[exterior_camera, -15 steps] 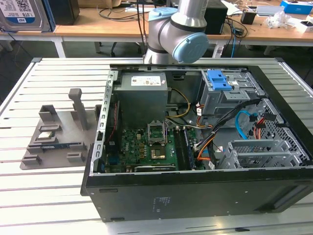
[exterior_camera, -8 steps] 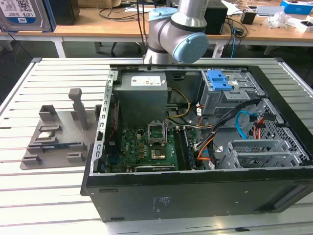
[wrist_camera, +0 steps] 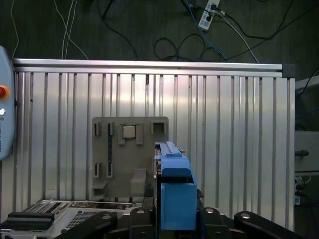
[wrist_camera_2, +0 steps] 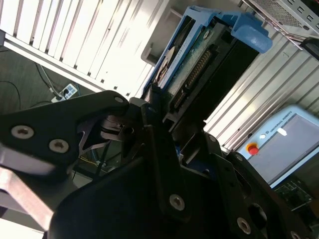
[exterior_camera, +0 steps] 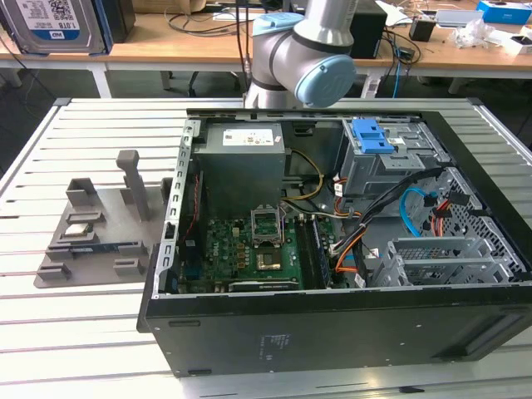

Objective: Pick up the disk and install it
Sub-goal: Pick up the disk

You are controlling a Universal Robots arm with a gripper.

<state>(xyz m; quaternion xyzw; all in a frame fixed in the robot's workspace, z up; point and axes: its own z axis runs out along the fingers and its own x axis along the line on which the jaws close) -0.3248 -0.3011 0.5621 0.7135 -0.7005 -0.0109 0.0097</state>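
The black gripper (wrist_camera_2: pixel 172 117) is clamped on the flat silver metal disk (wrist_camera_2: pixel 199 55) in its blue plastic rail bracket. It hangs above the slatted aluminium table (wrist_camera: pixel 239 124), over the grey fixture tray's (wrist_camera: pixel 149 149) edge. Carry it square, since tilted rails would likely jam.

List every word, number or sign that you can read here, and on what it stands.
Some can be read.
Label on the disk: "1.0TB" and "WD".
Sticker on the power supply: too small.
Sticker on the computer case: too small.
Print on the pendant: blurred.
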